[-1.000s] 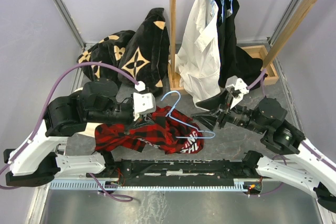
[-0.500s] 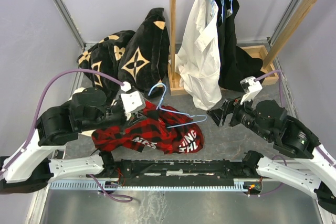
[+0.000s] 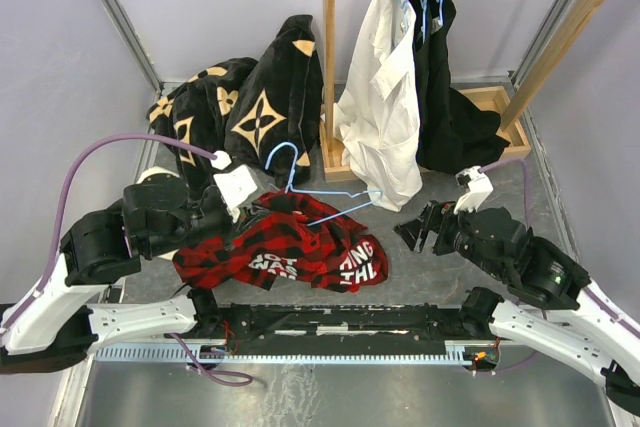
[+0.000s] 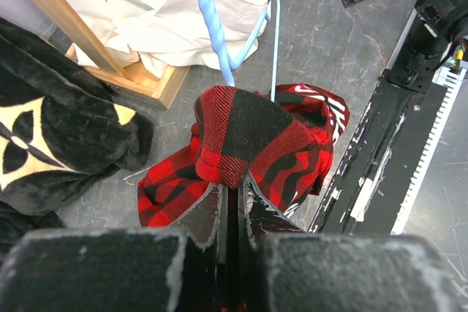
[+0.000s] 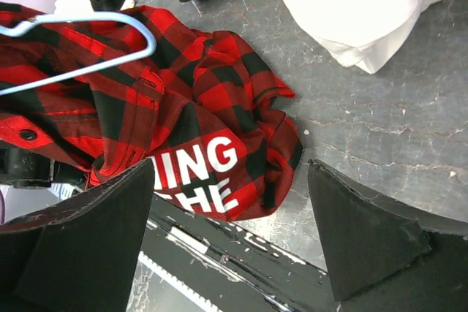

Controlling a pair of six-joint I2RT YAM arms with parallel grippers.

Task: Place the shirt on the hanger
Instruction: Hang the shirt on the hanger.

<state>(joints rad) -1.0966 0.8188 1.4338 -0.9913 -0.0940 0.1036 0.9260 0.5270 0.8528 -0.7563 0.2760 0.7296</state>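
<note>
Moved: left gripper [image 4: 232,189] sits farther left, with the shirt [image 3: 290,247] and the hanger [image 3: 330,193] dragged along; right gripper [image 3: 418,230] has let go of the wire.
Left jaws: pinched shut on a raised fold of plaid.
Shirt: heaped on the table between the arms, lettering up.
Hanger: tilted across the heap, neck behind the pinched fold.
Right jaws: spread wide, empty, near the shirt's right edge.
Doing it well: hold the fold up; the right likely needs to grasp the shirt's free side and draw it over the wire's free shoulder.

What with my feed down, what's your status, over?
Left gripper shut on shirt. Right gripper open, empty. Hanger partly inside bunched shirt. White shirt hangs close behind.
</note>
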